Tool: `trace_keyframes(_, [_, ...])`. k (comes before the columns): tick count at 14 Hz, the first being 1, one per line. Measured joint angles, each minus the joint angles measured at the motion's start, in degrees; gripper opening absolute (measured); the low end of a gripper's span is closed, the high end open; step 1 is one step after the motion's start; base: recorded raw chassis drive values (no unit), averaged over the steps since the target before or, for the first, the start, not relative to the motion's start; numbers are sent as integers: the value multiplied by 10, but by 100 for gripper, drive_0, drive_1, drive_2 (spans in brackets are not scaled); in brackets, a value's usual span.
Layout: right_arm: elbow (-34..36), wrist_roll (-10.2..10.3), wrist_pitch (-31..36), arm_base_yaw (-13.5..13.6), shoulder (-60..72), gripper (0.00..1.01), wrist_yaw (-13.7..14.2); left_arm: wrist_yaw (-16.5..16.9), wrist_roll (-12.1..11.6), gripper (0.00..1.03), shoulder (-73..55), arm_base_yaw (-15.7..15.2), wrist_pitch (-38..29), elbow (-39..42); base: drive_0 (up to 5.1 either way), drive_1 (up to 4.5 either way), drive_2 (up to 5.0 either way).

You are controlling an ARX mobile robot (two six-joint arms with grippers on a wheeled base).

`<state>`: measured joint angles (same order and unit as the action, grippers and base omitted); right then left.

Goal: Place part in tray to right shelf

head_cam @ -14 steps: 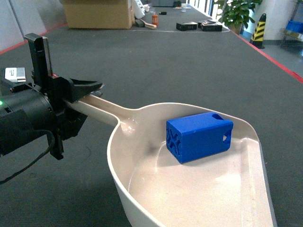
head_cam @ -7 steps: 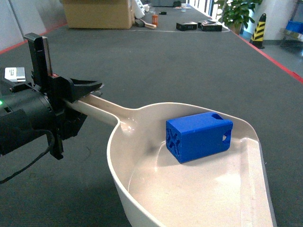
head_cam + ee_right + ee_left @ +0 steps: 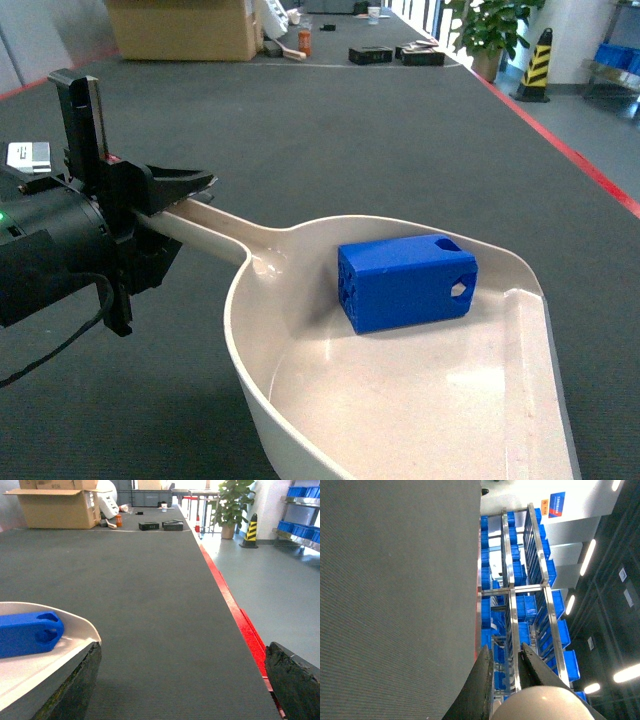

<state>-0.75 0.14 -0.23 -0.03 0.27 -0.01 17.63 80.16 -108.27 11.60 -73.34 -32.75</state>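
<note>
In the tray (image 3: pixel 400 400): part (image 3: pixel 407 281) | left claw (image 3: pixel 165 205) clamps handle, nearly closed | right claw (image 3: pixel 182 680) spread wide

Our left gripper (image 3: pixel 185 195) reaches in from our left side, its black fingers (image 3: pixel 180 182) closed on the handle of the tray (image 3: pixel 250 330), holding it out ahead and to the right of the wrist. Our right gripper (image 3: pixel 182 685) stands with its two dark fingers (image 3: pixel 75 690) spread wide apart, nothing between them.
</note>
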Motion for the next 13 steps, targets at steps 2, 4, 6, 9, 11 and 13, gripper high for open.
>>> trace_keyframes(2, [0,0,0,0,0,98,0,0,0,13,0,0,0,0,497,-246,-246])
trace_keyframes(4, [0,0,0,0,0,98,0,0,0,13,0,0,-1,0,502,-242,-242])
trace_keyframes(6, [0,0,0,0,0,98,0,0,0,13,0,0,-1,0,498,-247,-247])
trace_keyframes(9, [0,0,-1,0,0,98,0,1,0,13,0,1,-2,0,511,-234,-234])
trace_keyframes(11, [0,0,1,0,0,98,0,2,0,13,0,1,-1,0,499,-246,-246])
trace_keyframes(13, [0,0,1,0,0,98,0,1,0,13,0,1,2,0,496,-249,-249])
